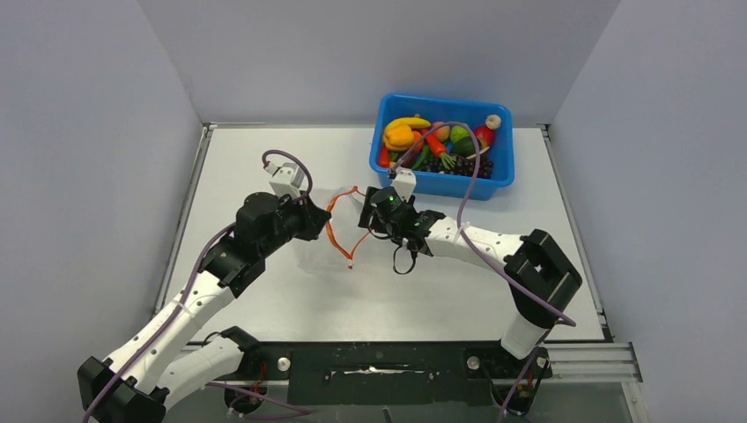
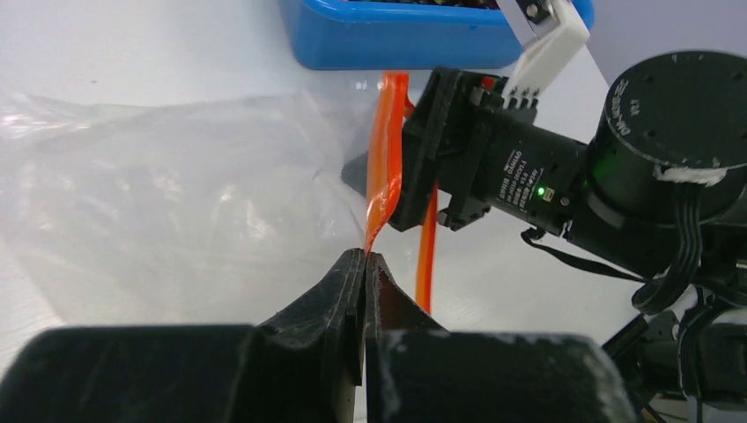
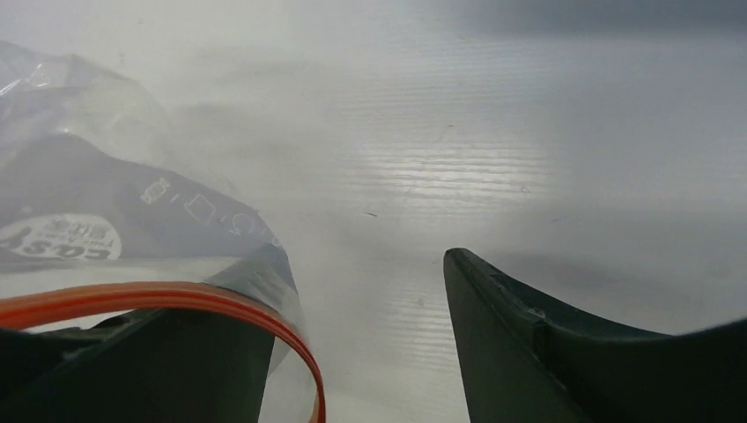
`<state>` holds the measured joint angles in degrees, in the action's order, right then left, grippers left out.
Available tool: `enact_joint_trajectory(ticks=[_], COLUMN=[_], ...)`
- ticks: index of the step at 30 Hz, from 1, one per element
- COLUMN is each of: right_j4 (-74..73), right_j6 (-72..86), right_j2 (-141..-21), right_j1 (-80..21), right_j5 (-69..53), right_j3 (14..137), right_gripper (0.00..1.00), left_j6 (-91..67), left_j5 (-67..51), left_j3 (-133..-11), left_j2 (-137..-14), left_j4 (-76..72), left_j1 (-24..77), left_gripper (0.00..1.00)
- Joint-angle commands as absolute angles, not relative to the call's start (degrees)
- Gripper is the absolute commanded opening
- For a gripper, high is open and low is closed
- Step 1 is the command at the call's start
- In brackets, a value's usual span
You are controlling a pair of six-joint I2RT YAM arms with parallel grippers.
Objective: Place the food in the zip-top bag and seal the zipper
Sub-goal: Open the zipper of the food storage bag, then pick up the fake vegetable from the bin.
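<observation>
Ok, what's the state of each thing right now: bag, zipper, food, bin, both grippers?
zip-top bag: mouth open, no food seen inside
zipper: unsealed, strips apart
food: piled in the blue bin
blue bin: upright, holding the food
left gripper: shut on the zipper
right gripper: open, at the bag's mouth

Zipper [image 3: 220, 295] loops across the right tool [image 3: 361, 304]; bare table [image 3: 528, 132] beyond.

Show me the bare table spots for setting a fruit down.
Free: the near strip of table by the base rail; the far-left corner beside the bin. Crowded: the middle, where left end effector and right end effector meet at the zipper.
</observation>
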<state>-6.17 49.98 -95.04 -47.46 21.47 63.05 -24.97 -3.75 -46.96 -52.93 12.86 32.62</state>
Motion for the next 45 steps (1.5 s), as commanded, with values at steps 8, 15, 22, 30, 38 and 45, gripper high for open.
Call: enact_joint_trajectory(ticks=[8, 15, 22, 30, 38, 45], right_j4=[-8.10, -6.88, -5.82, -16.80, -20.39, -16.55], right_j6=[47.24, 37.99, 29.18, 23.60, 16.47, 15.54], right_j2=[-93.41, -88.37, -79.12, -77.86, -84.81, -92.55], right_j1=[-47.98, -47.99, -46.53, -38.74, -31.39, -25.74], right_j5=[22.81, 9.63, 0.58, 3.44, 12.39, 9.95], right_j3=[65.57, 66.44, 64.42, 71.40, 79.12, 85.15], right_gripper=[0.75, 0.80, 0.82, 0.80, 0.66, 0.73], left_j6=[-22.19, -16.40, -15.17, -13.87, -15.26, -13.48], left_j5=[2.29, -1.56, -5.68, -7.82, -8.73, -8.86], left_j3=[-47.56, -48.40, -44.20, -43.27, -40.61, -39.74], left_j2=[-52.11, -52.80, -49.89, -47.10, -43.00, -42.28], left_j4=[13.72, 16.85, 11.75, 12.98, 11.71, 11.87], left_j1=[30.48, 30.24, 30.23, 30.23, 30.23, 29.64], left_gripper=[0.00, 0.00, 0.00, 0.00, 0.00, 0.00])
